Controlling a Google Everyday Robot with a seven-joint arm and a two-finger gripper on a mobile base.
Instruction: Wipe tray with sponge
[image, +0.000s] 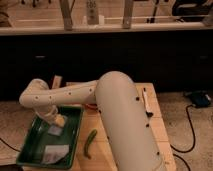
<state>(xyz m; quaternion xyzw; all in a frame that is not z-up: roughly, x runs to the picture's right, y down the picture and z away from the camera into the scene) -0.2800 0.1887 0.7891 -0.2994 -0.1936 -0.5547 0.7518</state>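
- The dark green tray (75, 131) lay at the lower left of the frame, on the left part of a light wooden table (160, 131), its raised rim sloping outward.
- The robot's white arm (125, 120) filled the centre and lower right of the frame, then bent back toward the left, where its elbow sat above the tray's far end.
- From that elbow the arm turned downward, and the gripper (53, 121) hung over the upper part of the tray, down inside its rim.
- The sponge (57, 125) sat right at the gripper's tip in the tray's upper half, showing yellow with a pale grey-blue face beside it.
- Whether the gripper was pinching the sponge or merely pressing on it could not be told.
- A flat pale grey patch (55, 153) lay in the lower part of the tray, apart from the sponge.
- A slim green pod (90, 141) lay on the table just right of the tray's rim, running roughly lengthwise along it.
- A black cable (190, 131) trailed over the floor at the right of the frame, beyond the table's edge.
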